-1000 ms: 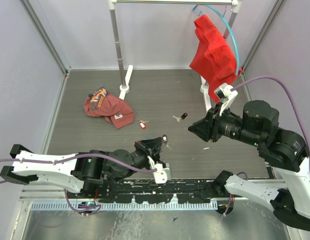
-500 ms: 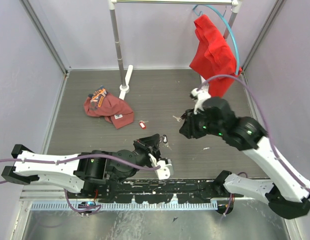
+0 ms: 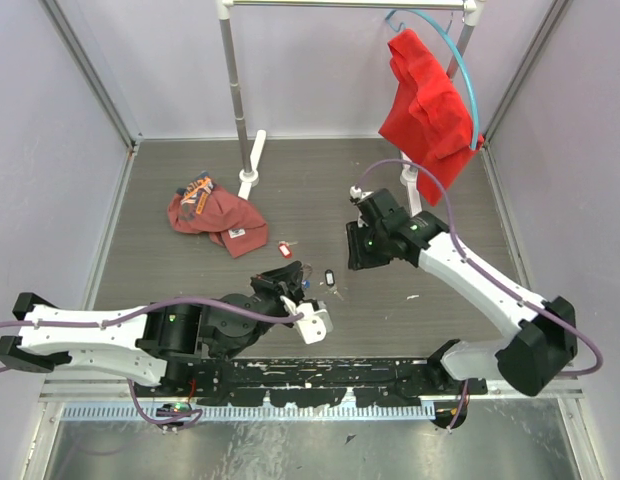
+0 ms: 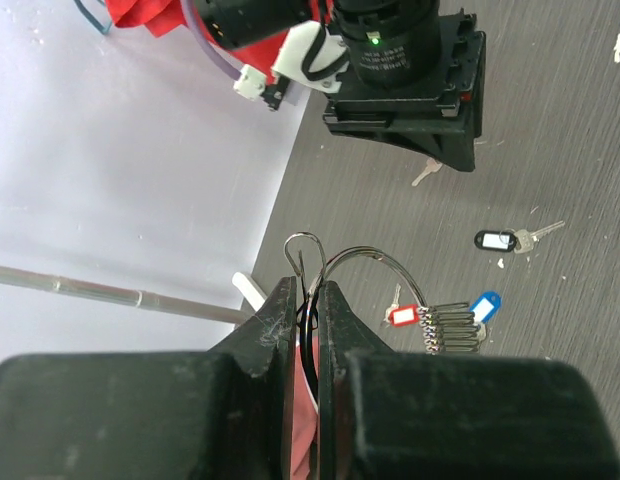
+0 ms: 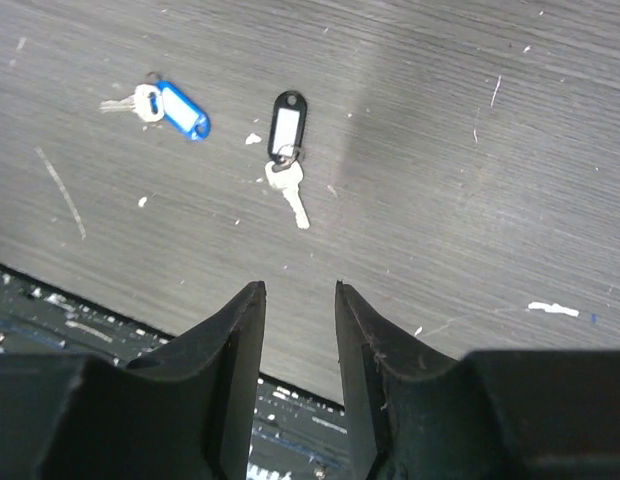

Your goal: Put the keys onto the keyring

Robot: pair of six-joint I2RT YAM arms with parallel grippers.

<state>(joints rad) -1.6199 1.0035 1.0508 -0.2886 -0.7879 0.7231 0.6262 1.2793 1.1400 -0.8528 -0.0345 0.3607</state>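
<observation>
**Black-tagged key lies just ahead of the free right jaws**

The right jaws stand partly open with nothing between them, hanging over the surface [image 5: 470,200]. The black-tagged key [image 5: 285,128] lies flat just beyond their tips, a shade left of the gap's centre line. Its long axis runs nearly straight away from the jaws, blade end nearer and tag farther. A closing pinch would therefore cross the key's width, not its length.

The blue-tagged key [image 5: 180,110] lies further left, at a slant. The left jaws are all but closed, pinching the wire of the keyring [image 4: 370,252] and holding it up off the surface. A red-tagged key [image 4: 402,316] shows beyond it.

The 2 arms are both near the black-tagged key, but only the right is free, so I judge the pick falls to it. No brand or writing can be read, and the black tag's white window looks blank.
</observation>
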